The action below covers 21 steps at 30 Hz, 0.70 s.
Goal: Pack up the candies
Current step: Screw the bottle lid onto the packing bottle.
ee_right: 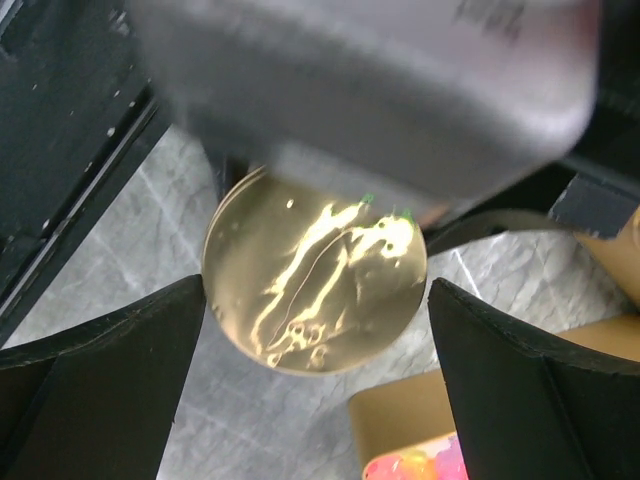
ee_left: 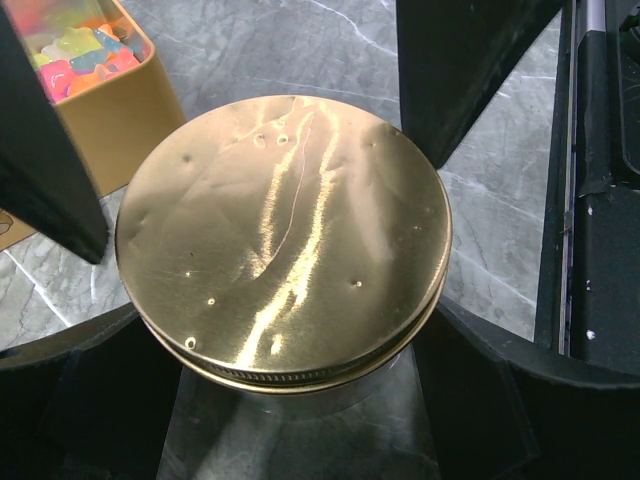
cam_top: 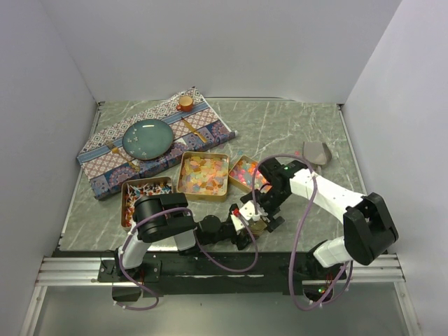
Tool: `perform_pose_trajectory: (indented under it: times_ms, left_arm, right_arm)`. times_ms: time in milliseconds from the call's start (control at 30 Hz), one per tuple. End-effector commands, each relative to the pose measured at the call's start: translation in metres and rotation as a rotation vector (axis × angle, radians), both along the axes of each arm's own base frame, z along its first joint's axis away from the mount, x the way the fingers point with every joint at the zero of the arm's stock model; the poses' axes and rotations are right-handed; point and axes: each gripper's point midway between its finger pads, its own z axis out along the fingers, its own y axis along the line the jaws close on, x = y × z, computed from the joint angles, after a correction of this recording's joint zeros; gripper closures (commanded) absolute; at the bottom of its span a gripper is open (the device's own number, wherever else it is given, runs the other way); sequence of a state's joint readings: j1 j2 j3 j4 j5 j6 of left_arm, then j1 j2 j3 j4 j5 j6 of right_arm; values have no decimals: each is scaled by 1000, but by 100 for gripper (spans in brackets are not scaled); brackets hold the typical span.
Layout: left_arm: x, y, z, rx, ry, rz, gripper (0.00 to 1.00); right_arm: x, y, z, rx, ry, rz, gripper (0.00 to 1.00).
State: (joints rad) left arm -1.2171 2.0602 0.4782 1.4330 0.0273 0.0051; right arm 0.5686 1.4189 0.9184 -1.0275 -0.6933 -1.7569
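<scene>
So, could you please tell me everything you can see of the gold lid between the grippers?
The gold lid is a round, shiny metal disc, dented, with a ridged rim. It sits level on a clear jar on the marble table near a gold tin of candies. The left gripper's fingers seem to hold the jar below it; the right gripper's open fingers flank its rim, contact unclear.

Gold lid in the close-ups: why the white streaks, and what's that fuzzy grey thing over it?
Left wrist view: light glares off the shiny, dented gold lid in streaks. Right wrist view: same glare; the grey block sits too near the lens, so it blurs. Top view: even light, soft shadows.
</scene>
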Motion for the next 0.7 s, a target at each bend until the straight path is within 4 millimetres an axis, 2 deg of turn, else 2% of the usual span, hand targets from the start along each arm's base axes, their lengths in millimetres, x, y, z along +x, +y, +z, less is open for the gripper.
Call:
perform_pose_trajectory:
  times_ms: [0, 100, 133, 233, 300, 367, 400, 467, 500, 667]
  left_arm:
    - [-3, 23, -51, 173, 77, 31, 99]
    - [-2, 22, -50, 172, 74, 33, 99]
    - [-2, 22, -50, 172, 74, 33, 99]
    - [-2, 22, -50, 174, 75, 33, 99]
    - [3, 25, -51, 179, 67, 68, 99]
    - [6, 26, -51, 183, 65, 82, 99]
    - [7, 26, -51, 186, 66, 87, 99]
    - [8, 27, -51, 187, 63, 94, 99]
    - [8, 27, -51, 189, 63, 94, 99]
    - [9, 28, -52, 209, 28, 93, 99]
  right_arm:
    - [0, 13, -2, 24, 31, -21, 12]
    - [1, 12, -3, 0, 60, -73, 26]
    - [0, 12, -4, -6, 69, -87, 37]
    - [-7, 11, -8, -18, 128, -181, 46]
    - [-20, 9, -9, -11, 201, -270, 48]
    - [-24, 13, -4, 16, 213, -336, 50]
    - [-32, 10, -9, 7, 234, -351, 48]
    - [-32, 15, -6, 25, 215, -406, 47]
    - [-34, 13, -13, 13, 218, -441, 47]
    - [-23, 24, -11, 12, 254, -683, 48]
